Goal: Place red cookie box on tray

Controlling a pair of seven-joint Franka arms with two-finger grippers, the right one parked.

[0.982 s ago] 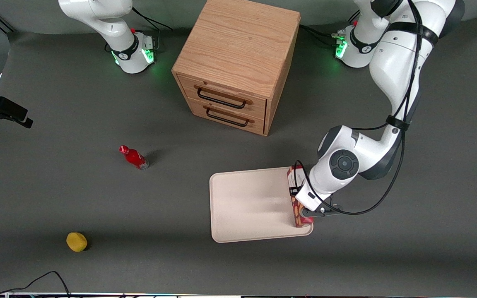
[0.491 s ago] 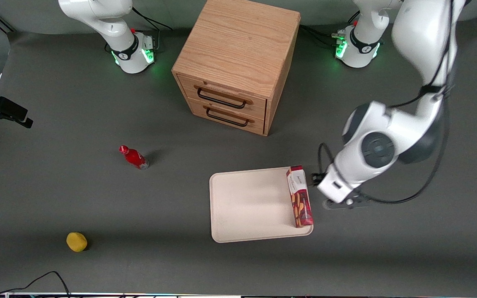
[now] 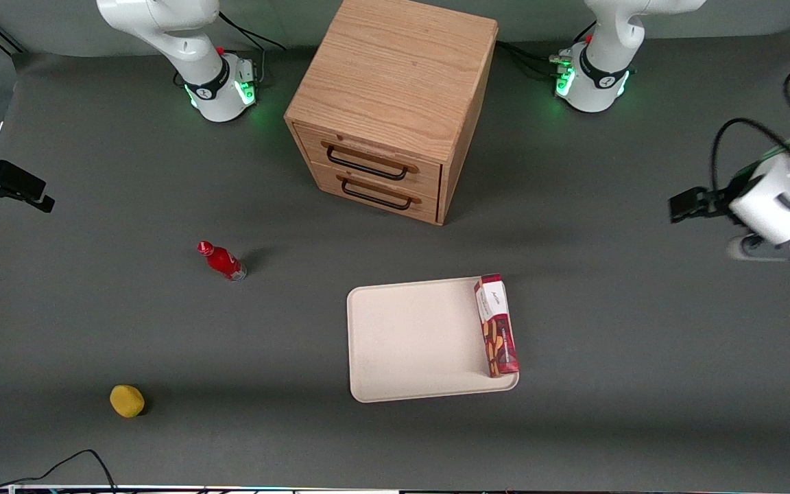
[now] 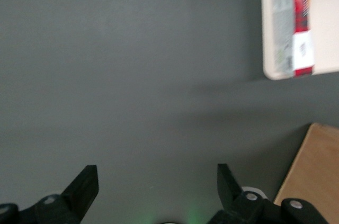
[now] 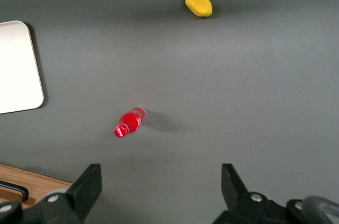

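Red cookie box (image 3: 496, 325) lies on the tray (image 3: 409, 343) along its edge; the tool (image 4: 158, 189) hangs well apart, fingers spread, empty.

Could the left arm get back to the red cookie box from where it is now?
Probably yes. The gripper hangs open over bare table toward the working arm's end, and nothing stands between it and the red cookie box, which lies flat along the tray's edge nearest that arm.
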